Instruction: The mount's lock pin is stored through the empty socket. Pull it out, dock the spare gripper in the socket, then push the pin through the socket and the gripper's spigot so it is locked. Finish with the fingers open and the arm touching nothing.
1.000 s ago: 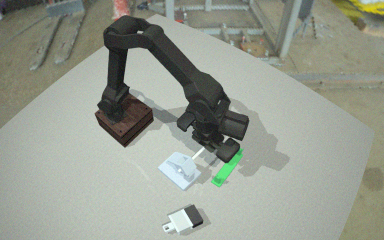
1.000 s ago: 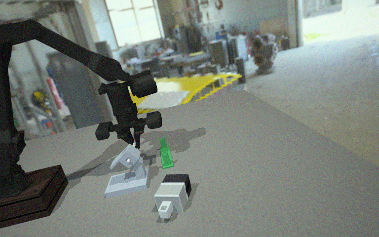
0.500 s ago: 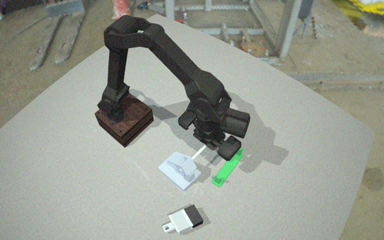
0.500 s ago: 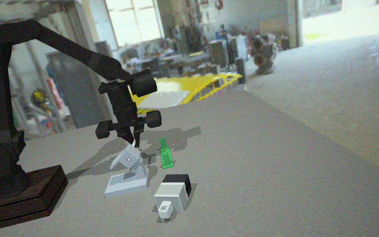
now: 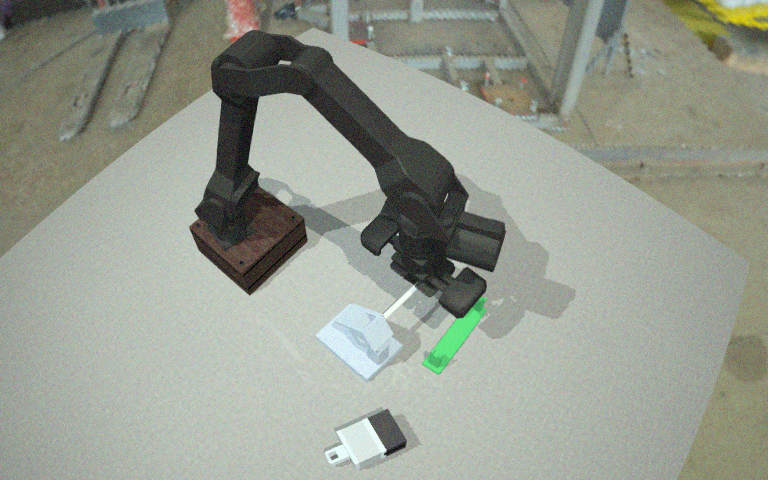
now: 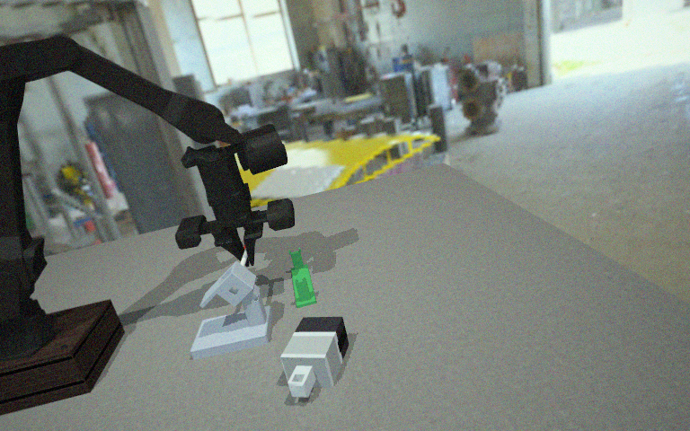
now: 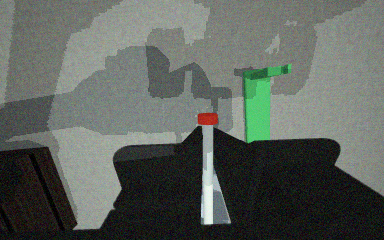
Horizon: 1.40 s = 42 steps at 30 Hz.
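My gripper (image 5: 423,289) (image 6: 247,262) (image 7: 203,130) is shut on the white lock pin (image 5: 399,301) (image 6: 243,260) (image 7: 207,155), near its red-capped end. The pin slants down to the rear of the socket on the pale blue mount (image 5: 369,329) (image 6: 236,280). The socket's front hole shows dark in the exterior view, with no pin tip sticking out; how far the pin sits inside is hidden. The spare gripper (image 5: 361,442) (image 6: 310,349), a white block with a dark end and a holed white spigot (image 5: 338,455) (image 6: 301,382), lies apart on the table.
A green strip (image 5: 457,340) (image 6: 304,287) (image 7: 258,112) with raised ends lies beside the mount, partly under my gripper in the top view. The arm's brown wooden base block (image 5: 271,237) (image 6: 75,345) (image 7: 30,190) stands on the mount's other side.
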### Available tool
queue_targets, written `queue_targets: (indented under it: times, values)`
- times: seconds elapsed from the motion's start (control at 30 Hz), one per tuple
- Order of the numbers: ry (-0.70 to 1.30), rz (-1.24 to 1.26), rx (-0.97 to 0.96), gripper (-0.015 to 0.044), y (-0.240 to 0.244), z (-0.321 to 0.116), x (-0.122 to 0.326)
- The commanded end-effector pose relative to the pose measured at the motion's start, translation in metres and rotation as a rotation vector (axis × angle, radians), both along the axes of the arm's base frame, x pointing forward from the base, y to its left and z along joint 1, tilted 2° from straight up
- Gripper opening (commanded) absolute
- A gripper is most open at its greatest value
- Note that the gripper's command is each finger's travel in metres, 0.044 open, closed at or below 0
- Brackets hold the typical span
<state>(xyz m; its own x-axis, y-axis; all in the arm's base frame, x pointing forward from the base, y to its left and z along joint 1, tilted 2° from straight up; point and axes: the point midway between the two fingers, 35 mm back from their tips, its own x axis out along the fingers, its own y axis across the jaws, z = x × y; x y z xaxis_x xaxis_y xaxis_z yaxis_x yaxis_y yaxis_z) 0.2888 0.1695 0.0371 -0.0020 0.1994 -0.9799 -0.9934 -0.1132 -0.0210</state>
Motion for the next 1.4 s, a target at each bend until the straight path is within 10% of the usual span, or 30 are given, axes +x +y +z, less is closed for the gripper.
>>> queue_targets:
  times: [0.0, 1.37]
  values:
    - [-0.001, -0.002, 0.007, 0.0, 0.005, 0.003, 0.002]
    - [0.028, -0.002, -0.003, 0.0, 0.027, 0.004, 0.0]
